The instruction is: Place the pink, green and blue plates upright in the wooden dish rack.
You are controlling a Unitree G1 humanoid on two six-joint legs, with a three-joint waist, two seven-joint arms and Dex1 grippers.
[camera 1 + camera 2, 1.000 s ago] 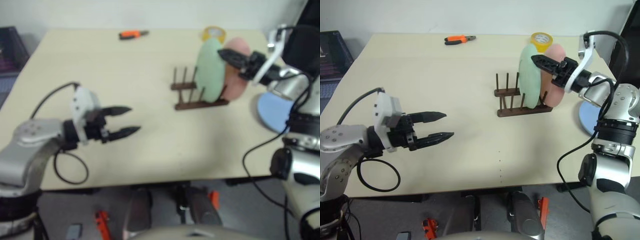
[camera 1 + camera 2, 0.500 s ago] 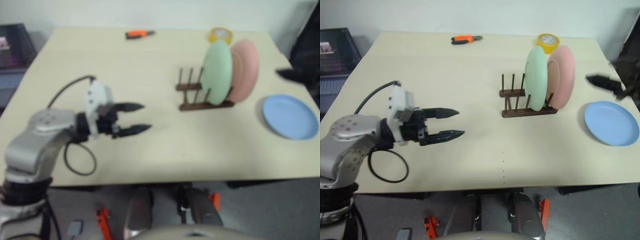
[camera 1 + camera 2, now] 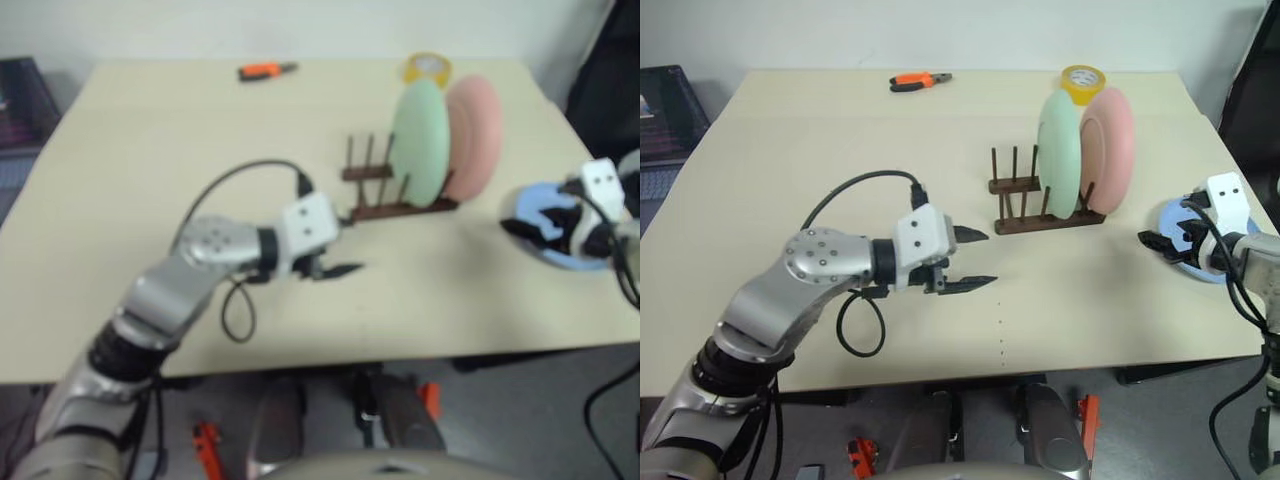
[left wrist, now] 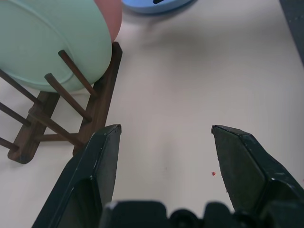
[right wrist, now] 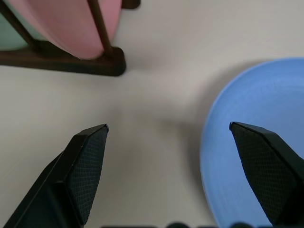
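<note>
The mint green plate and the pink plate stand upright side by side in the dark wooden dish rack, with pink on the right. The blue plate lies flat on the table to the right of the rack. My right gripper is open and low at that plate's near-left rim; the right wrist view shows the blue plate beside one finger. My left gripper is open and empty over bare table, just short of the rack's front-left. In the left wrist view the rack and green plate sit beyond it.
A yellow tape roll sits behind the plates, and orange pliers lie at the table's far edge. A dark laptop stands off the table to the left. The blue plate is close to the table's right edge.
My right gripper left the pink plate in the rack and dropped down right to the blue plate. My left gripper swung right toward the rack, staying open.
</note>
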